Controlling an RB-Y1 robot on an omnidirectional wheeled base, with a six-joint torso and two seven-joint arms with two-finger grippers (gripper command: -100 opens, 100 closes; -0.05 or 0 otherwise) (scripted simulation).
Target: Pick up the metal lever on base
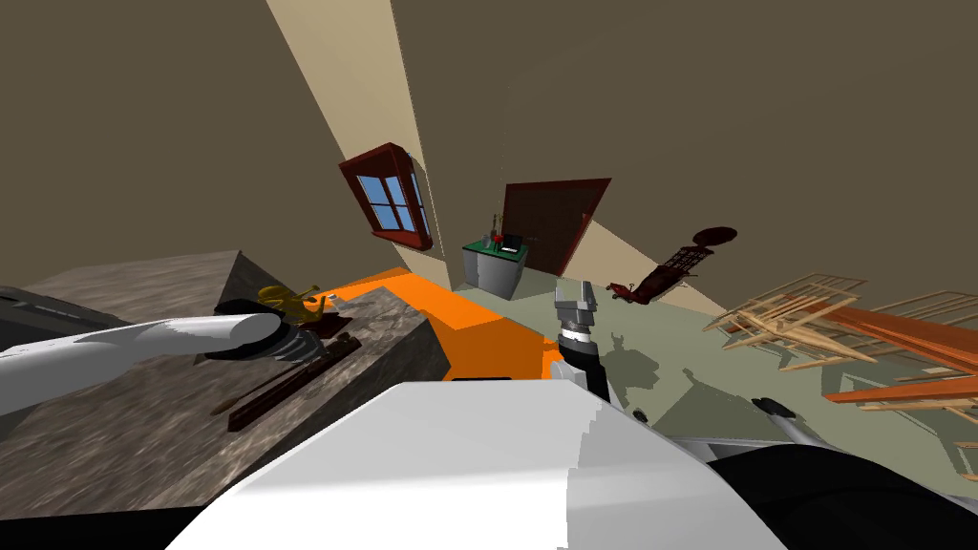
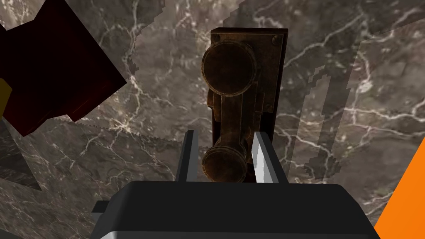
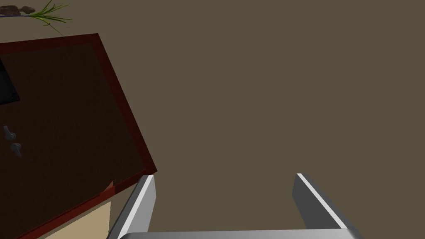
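Note:
The metal lever (image 2: 228,83) is dark bronze, with a round knob at each end, and sits on a long dark base (image 2: 276,74). It lies flat on the grey marble counter (image 2: 157,62). My left gripper (image 2: 224,135) reaches down over it, its fingers (image 2: 262,157) closed in on either side of the nearer knob. In the head view the lever (image 1: 287,382) shows as a long dark bar under the left gripper (image 1: 308,349). My right gripper (image 1: 576,304) is held up in front of my chest, open and holding nothing, with its fingers (image 3: 143,199) pointing toward a far wall.
A yellow object (image 1: 287,298) on a dark red block (image 2: 54,74) stands on the counter just beyond the lever. The counter edge drops to an orange floor strip (image 1: 478,325). A small cabinet (image 1: 494,267), a door (image 1: 554,224) and stacked wooden frames (image 1: 840,325) are far off.

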